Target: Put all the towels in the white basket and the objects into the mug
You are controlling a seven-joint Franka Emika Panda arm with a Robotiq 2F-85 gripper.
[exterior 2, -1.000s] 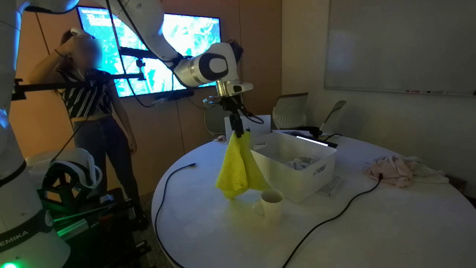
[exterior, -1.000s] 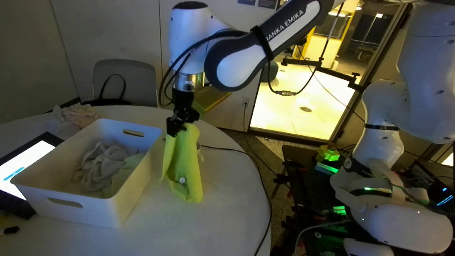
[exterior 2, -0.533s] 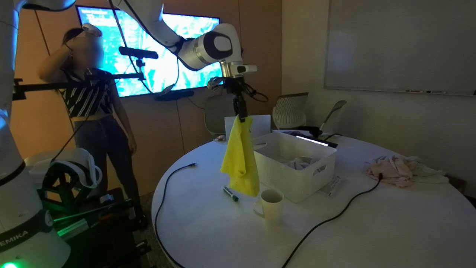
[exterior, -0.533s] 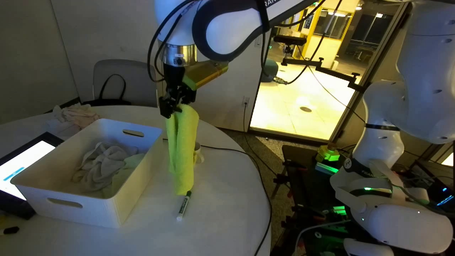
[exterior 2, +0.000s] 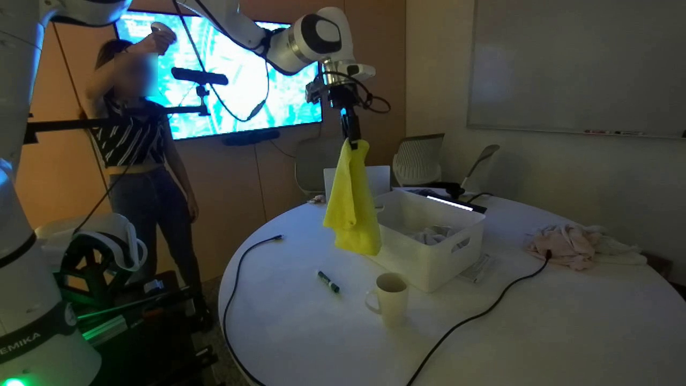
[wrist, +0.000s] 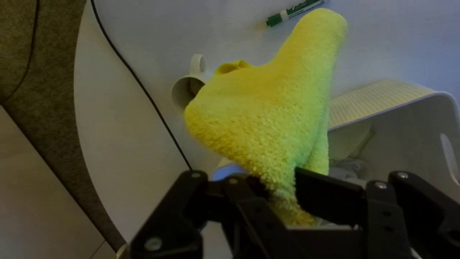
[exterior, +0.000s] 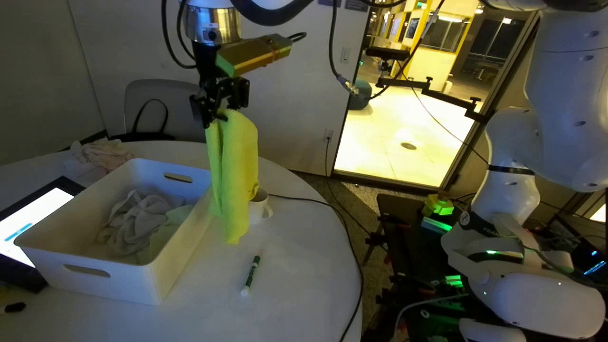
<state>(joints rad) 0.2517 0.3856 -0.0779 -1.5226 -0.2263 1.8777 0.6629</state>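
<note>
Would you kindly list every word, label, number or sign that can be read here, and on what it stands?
"EMIKA": the robot's dark base band, in an exterior view.
"FRANK", end unclear: the same band, in an exterior view.
Too small or blurred to read: green marker, wall signs, tablet, wall monitor, blue-lettered dark screen.

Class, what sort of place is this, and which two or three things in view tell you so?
Most likely a meeting room, perhaps in an office or lab: an exterior view shows a whiteboard, a large lit screen and a round white table.
</note>
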